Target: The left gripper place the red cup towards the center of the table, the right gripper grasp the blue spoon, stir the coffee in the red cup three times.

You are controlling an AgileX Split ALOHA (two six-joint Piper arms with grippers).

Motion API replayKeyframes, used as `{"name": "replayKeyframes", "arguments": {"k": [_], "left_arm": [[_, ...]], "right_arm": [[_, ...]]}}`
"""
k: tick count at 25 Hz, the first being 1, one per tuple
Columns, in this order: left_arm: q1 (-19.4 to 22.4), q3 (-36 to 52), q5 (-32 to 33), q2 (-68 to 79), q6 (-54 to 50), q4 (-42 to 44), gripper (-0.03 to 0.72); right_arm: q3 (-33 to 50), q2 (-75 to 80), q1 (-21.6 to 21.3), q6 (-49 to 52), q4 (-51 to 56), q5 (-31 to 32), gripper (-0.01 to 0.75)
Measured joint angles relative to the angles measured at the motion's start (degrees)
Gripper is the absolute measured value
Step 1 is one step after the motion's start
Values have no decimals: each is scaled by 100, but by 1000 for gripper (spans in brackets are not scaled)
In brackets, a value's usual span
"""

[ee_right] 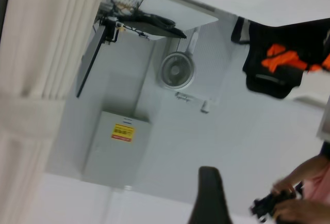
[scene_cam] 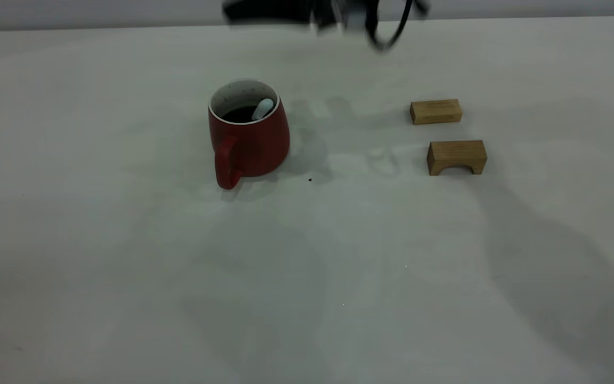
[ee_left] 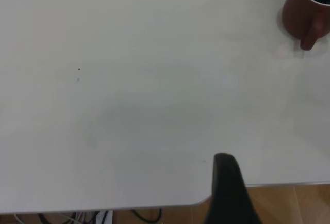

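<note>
The red cup [scene_cam: 251, 141] stands upright on the table [scene_cam: 307, 266], left of the middle, its handle facing the front. Dark coffee [scene_cam: 240, 113] fills it. The blue spoon [scene_cam: 263, 109] stands in the cup with its pale handle leaning on the far right rim; nothing holds it. My right arm [scene_cam: 333, 13] is a blur at the far edge, high above and behind the cup; the right gripper [ee_right: 208, 175] faces the room, away from the table. My left gripper [ee_left: 225, 162] hovers over the table's corner, far from the cup [ee_left: 299, 15], with nothing in it.
Two tan wooden blocks lie right of the cup: a flat one [scene_cam: 436, 111] and an arched one [scene_cam: 457, 156]. The right wrist view shows a wall fan [ee_right: 176, 70] and a person's hands [ee_right: 296, 203] holding a black device.
</note>
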Motion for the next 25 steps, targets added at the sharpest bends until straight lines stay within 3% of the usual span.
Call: {"name": "replayKeyframes", "arguments": {"k": [12, 16, 21, 25], "left_arm": [[0, 0, 0, 0, 0, 0, 551], [0, 0, 0, 0, 0, 0, 551], [0, 0, 0, 0, 0, 0, 551], [0, 0, 0, 0, 0, 0, 551]], "right_arm": [[-299, -2173, -144, -277, -2770, 247, 278], [-299, -2832, -185, -1958, -3030, 296, 198], [-299, -3797, -190, -4320, -3371, 352, 182], [-292, -4659, -190, -4852, -4284, 405, 182]]}}
